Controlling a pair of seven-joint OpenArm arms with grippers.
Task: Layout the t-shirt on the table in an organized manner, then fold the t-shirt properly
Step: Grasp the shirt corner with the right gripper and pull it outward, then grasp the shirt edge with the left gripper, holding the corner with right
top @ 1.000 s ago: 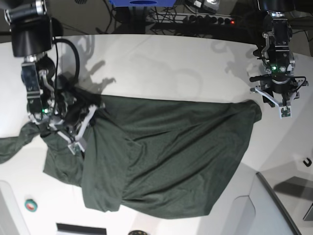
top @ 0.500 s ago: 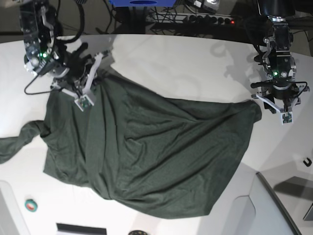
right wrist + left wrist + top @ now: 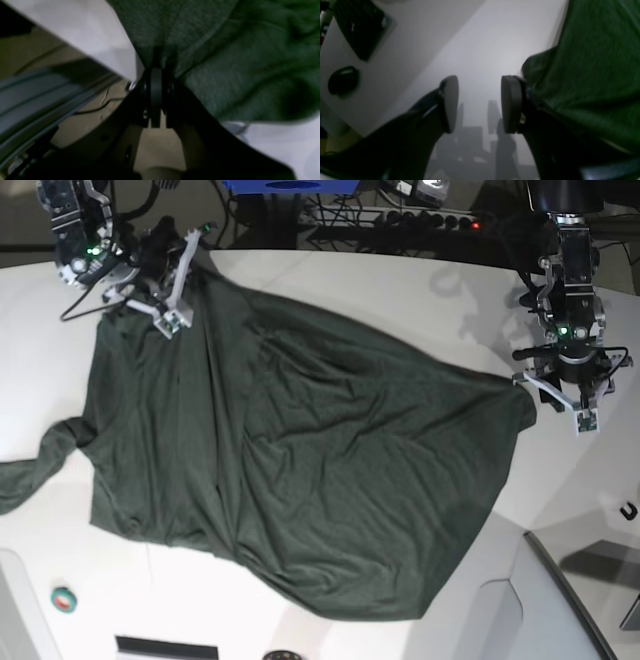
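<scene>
T-shirt (image 3: 300,470), sleeve cut off at frame edge, pinched in closed right gripper (image 3: 156,72); left gripper (image 3: 480,102) parted, empty.

Right end effector (image 3: 156,75) clamped tight on dark green soft fabric t-shirt (image 3: 300,470), arm reaching to far corner. Left end effector (image 3: 480,103) parted, nothing between pads, hanging upright beside cloth edge.

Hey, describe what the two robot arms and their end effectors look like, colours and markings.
Both arms are black, with a green indicator light near each wrist and black cables. The left end effector has white finger brackets and flat, rounded black pads. The right end effector matches, its bracket carrying a small square tag.
</scene>
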